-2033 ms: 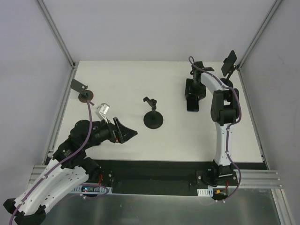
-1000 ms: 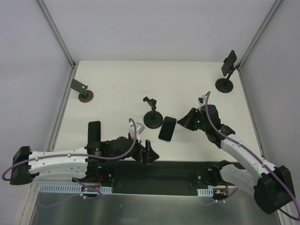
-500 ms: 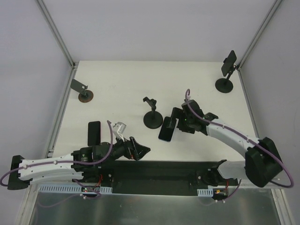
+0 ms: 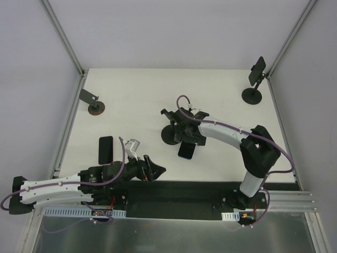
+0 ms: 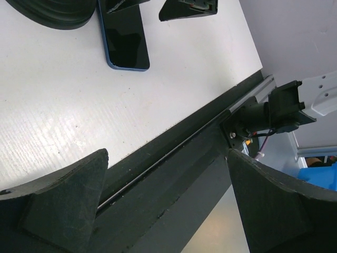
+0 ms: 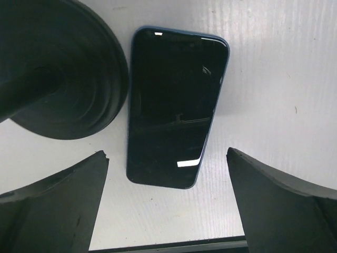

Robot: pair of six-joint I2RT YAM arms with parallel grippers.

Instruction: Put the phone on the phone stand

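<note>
We find the phone [image 6: 176, 105] lying flat on the table [image 4: 131, 89], just to the right of the round base of the middle phone stand [image 4: 170, 135]. In the right wrist view its left edge seems to touch that base, though we cannot be sure.

The right gripper [image 6: 166, 155] hangs directly over the phone, empty, with its fingers [image 6: 284, 211] spread wide, one beyond each long edge. The phone's long axis runs roughly near to far, so the open jaws straddle its narrow width. We judge that well suited to a straight descent and pinch.

The left gripper [image 4: 154, 171] is also spread and holds nothing. It hangs well above the table by the near edge, to the left of the phone and clearly farther from it, which leaves the right arm better placed for the pick.
</note>
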